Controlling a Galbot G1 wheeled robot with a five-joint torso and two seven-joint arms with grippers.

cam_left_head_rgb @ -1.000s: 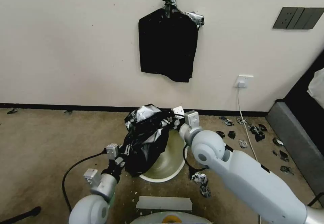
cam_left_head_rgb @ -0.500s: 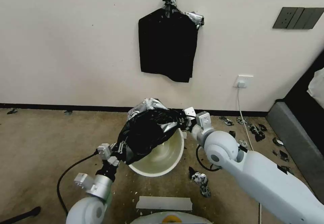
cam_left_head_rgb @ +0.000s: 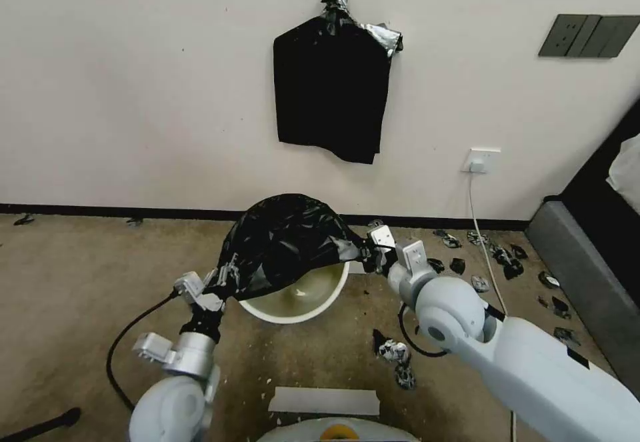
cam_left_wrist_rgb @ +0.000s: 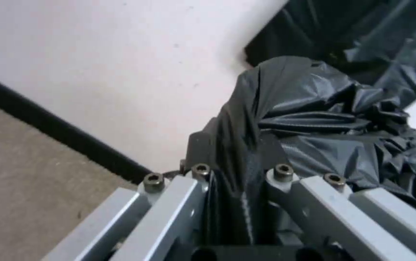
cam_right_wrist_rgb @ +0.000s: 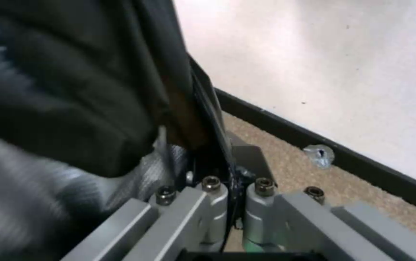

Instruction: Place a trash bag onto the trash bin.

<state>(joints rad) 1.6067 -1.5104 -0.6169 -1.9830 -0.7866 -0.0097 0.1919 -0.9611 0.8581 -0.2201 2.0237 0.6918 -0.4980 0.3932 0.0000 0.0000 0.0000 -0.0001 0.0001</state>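
Trash bag [cam_left_head_rgb: 283, 252] stretched above trash bin [cam_left_head_rgb: 293, 305], left tool [cam_left_head_rgb: 223, 277] and right tool [cam_left_head_rgb: 367, 252] each pinching an edge. Mouth not yet over rim; lowering remains.

The trash bag [cam_left_head_rgb: 283, 252] has spread wider over the trash bin [cam_left_head_rgb: 293, 299].

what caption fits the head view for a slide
Left gripper and right gripper stretch a crinkled glossy black plastic trash bag over the round cream-white plastic trash bin.
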